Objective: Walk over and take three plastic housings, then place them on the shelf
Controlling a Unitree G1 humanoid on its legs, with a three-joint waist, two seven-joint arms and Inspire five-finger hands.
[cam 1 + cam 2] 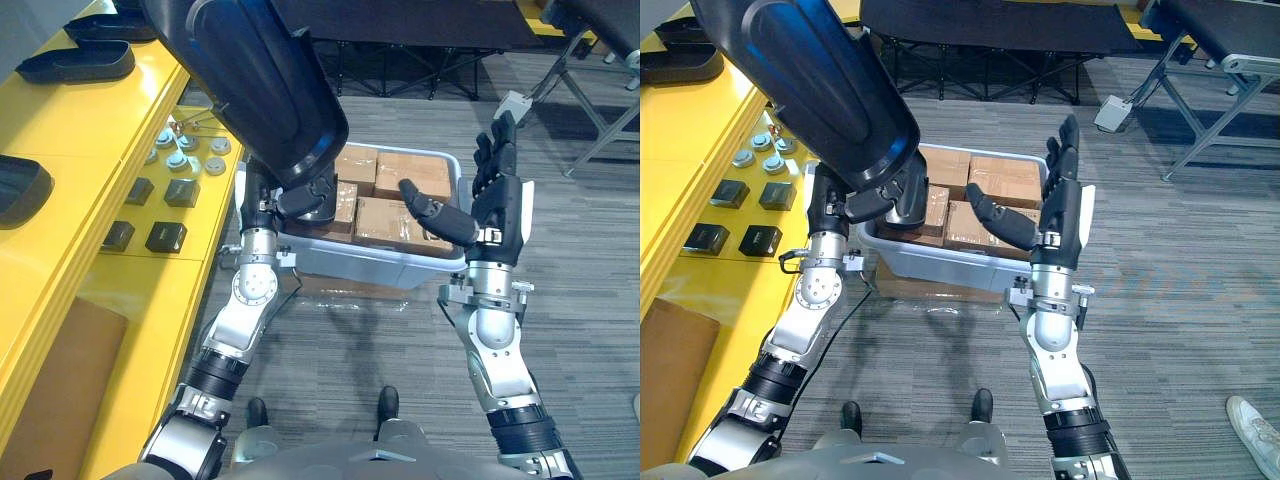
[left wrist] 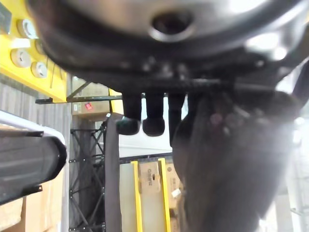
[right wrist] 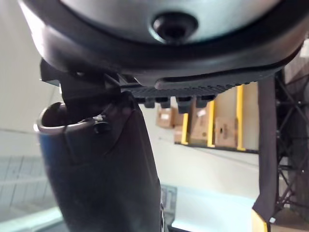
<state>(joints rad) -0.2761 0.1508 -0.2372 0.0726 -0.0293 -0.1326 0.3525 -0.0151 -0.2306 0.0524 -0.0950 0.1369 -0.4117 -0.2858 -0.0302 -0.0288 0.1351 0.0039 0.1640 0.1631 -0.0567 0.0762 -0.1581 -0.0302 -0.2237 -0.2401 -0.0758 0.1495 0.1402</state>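
Note:
A large glossy dark plastic housing (image 1: 255, 80) is held up close to the camera, above the left side of the scene. My left hand (image 1: 303, 197) grips its lower end with curled fingers (image 2: 142, 123). Three more dark housings lie on the yellow shelf (image 1: 90, 130) at the left: two at the far back (image 1: 75, 62) and one at the left edge (image 1: 20, 190). My right hand (image 1: 493, 195) is raised beside the bin, fingers straight and pointing up, thumb (image 1: 432, 215) spread out, holding nothing.
A grey bin (image 1: 400, 268) packed with cardboard boxes (image 1: 395, 220) stands on the carpet between my arms. Small black boxes (image 1: 165, 236) and silver discs (image 1: 185, 160) lie on the yellow shelf. Metal frame legs (image 1: 1200, 130) stand at the far right.

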